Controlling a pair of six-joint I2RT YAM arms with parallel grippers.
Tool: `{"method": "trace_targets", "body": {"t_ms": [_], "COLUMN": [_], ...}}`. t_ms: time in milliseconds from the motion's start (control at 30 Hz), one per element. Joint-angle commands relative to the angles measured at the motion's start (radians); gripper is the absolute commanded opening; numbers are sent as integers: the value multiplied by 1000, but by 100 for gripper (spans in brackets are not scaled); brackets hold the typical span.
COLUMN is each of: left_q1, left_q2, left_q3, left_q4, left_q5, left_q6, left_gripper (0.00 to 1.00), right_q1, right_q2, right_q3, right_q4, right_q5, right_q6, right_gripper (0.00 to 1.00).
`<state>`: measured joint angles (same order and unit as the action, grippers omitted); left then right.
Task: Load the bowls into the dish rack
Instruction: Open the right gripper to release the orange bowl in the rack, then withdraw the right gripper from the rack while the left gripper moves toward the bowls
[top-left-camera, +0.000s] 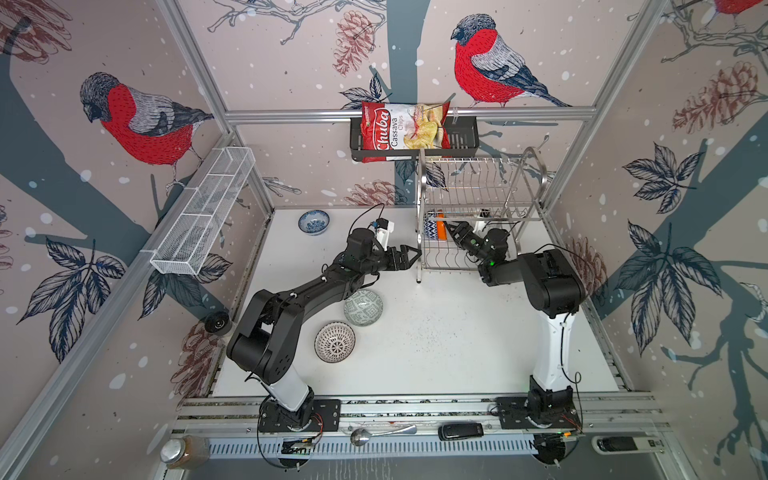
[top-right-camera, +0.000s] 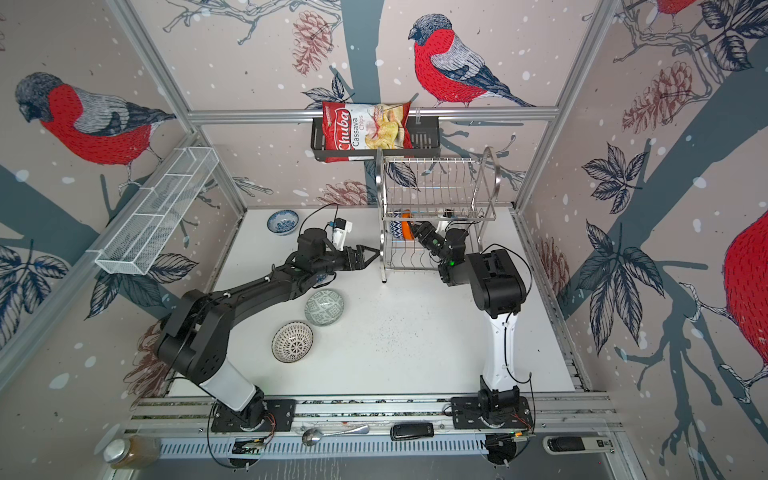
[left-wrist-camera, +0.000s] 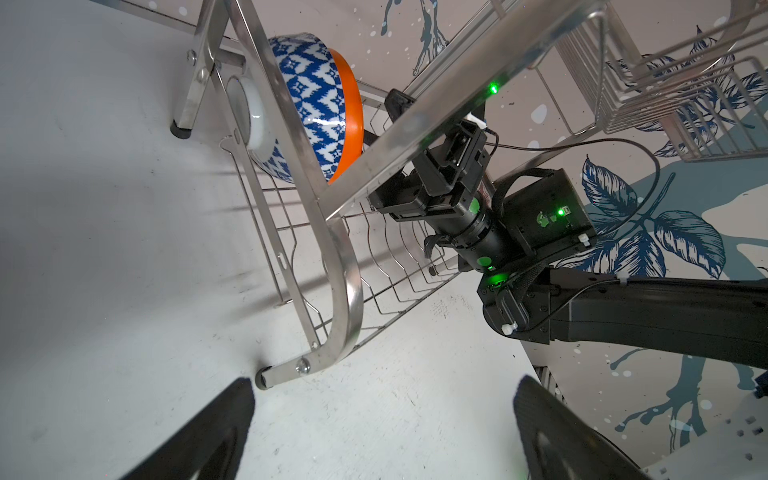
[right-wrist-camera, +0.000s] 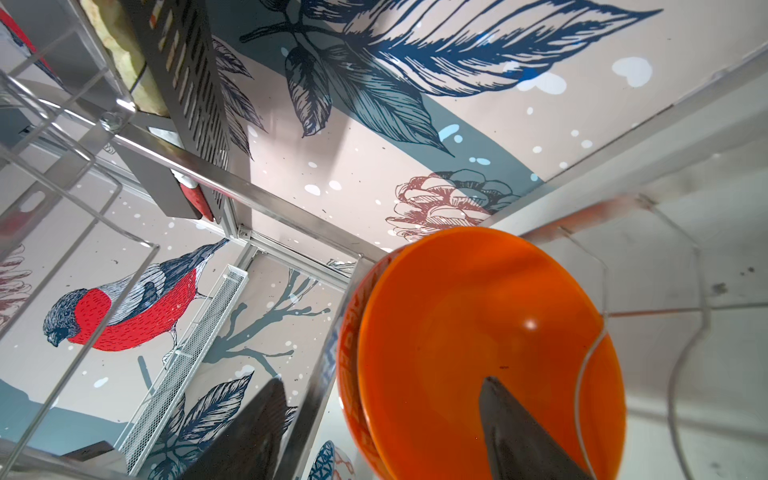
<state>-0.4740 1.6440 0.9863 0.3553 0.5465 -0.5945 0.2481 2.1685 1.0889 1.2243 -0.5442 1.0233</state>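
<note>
The steel dish rack (top-left-camera: 478, 195) (top-right-camera: 436, 187) stands at the back right of the table. On its lower tier the blue triangle-patterned bowl (left-wrist-camera: 311, 99) stands on edge, with an orange inside. My right gripper (right-wrist-camera: 382, 399) (top-left-camera: 448, 229) reaches into that tier. Its jaws are open and straddle the bowl's rim, one fingertip (right-wrist-camera: 498, 399) over the bowl's inside. My left gripper (left-wrist-camera: 382, 432) (top-left-camera: 409, 255) is open and empty by the rack's front left leg. On the table lie the blue-floral bowl (top-left-camera: 313, 222), the grey-green bowl (top-left-camera: 363, 307) and the black-dotted white bowl (top-left-camera: 335, 342).
A black basket (top-left-camera: 463, 137) holding a chips bag (top-left-camera: 405, 126) hangs on the back wall above the rack. A white mesh basket (top-left-camera: 203, 212) is fixed to the left wall. A spoon (top-left-camera: 382, 434), a jar (top-left-camera: 183, 451) and a black device (top-left-camera: 460, 431) lie on the front rail.
</note>
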Motion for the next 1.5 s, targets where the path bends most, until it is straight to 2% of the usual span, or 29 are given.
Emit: {"method": "trace_targets", "body": {"t_ms": [0,333,533,1467], "left_q1": [1,0,0,1], "left_q2": [-5,-4,-7,-24], "left_q3": [6,5,6,6], "left_q4": [16,15,14,12], "left_q5": [0,1,4,1], "left_q6": [13,13,9,12], "left_gripper": [98,98,98,98], "right_q1": [2,7,11,46], "right_q2": [-3,-28,-64,-159], "right_q3": [17,-5,-34,-142], "right_q4": [-3,20,21,54], "right_q5": [-13,-21,-13,-38], "right_q6": [-42,-56,-74,-96], "right_gripper": [77,86,100,99]}}
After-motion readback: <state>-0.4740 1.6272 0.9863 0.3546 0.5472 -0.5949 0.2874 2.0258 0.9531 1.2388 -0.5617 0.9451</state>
